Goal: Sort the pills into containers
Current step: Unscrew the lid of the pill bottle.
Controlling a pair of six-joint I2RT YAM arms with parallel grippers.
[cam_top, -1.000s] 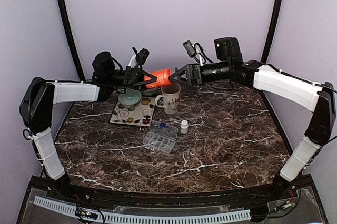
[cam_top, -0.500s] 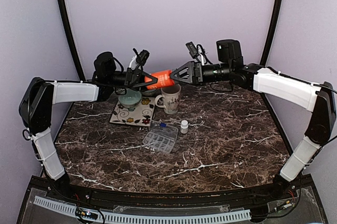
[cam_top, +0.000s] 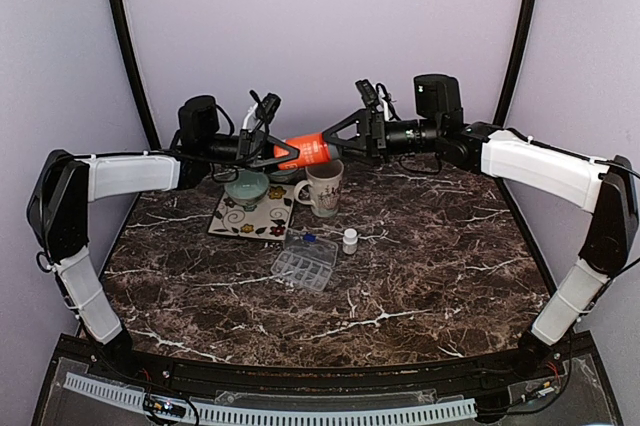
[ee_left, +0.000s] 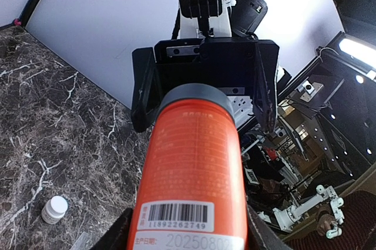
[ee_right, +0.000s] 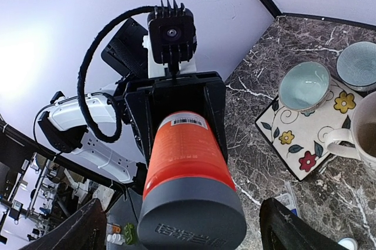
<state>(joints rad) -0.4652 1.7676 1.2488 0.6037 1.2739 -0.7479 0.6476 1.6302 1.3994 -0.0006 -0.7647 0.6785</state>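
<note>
Orange pill bottle (cam_top: 303, 151): one, held level in mid-air over the far side of the marble table (cam_top: 450, 246). My left gripper (cam_top: 283, 154) is clamped around its body. The grey cap (ee_right: 191, 229) is on, and my right gripper (cam_top: 335, 143) is spread wide on either side of it, not touching. The label barcode reads 11892262749. Below are one mug (cam_top: 325, 186), one empty teal bowl (ee_right: 304, 85) on a floral mat (cam_top: 250, 216), a second bowl (ee_right: 360, 65) beside it, one clear pill organiser (cam_top: 305, 266) and one small white bottle (cam_top: 350, 240).

One orange bottle (cam_top: 308, 151), one white bottle (cam_top: 350, 240), two bowls (ee_right: 304, 85), one mug (cam_top: 325, 186), one organizer (cam_top: 304, 264).
</note>
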